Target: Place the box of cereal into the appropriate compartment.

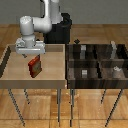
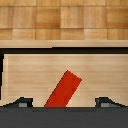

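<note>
Two trays stand side by side in the exterior view, each on thin metal legs over a wooden floor. On the exterior view's left is the light wooden tray (image 1: 10, 75), a shallow open bin with a raised rim. Above it hangs the white arm, its gripper (image 1: 34, 56) pointing down over the tray's middle. The box of cereal (image 1: 34, 66) sits just beneath the gripper, a small flat red box with a yellowish patch on its face, tilted, its upper end right at the fingertips. The gripper looks open around the box's top end, though the render is too coarse to be sure of contact.

In the wrist view the red box (image 2: 64, 90) slants across the pale tray floor, between the two dark fingertips (image 2: 21, 102).

On the exterior view's right stands the dark compartment tray (image 1: 100, 64), split by walls into several cells; small grey blocks (image 1: 84, 73) rest in some of them.
</note>
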Robot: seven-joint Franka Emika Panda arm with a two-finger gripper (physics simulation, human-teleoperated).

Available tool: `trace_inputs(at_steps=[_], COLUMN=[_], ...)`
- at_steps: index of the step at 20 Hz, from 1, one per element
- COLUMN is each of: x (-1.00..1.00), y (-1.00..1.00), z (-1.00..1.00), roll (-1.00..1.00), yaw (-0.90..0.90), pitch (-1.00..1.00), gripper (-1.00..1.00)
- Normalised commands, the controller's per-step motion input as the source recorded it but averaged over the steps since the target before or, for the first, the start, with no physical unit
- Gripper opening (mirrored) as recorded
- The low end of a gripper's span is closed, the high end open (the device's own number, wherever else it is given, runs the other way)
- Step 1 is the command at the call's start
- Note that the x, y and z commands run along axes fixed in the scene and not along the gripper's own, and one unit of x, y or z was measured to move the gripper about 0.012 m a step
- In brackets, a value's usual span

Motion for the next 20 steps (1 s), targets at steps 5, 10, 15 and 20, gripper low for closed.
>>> trace_inputs(at_steps=[5,10,15,20], x=[0.0,0.0,0.0,0.0], y=[0.0,0.0,0.0,0.0], z=[-0.6,-0.8,0.0,0.6], roll=[0.0,0.0,0.0,0.0], yaw=[0.0,0.0,0.0,0.0], pitch=[0.0,0.0,0.0,0.0], gripper=[1.0,-1.0,-1.0,-1.0])
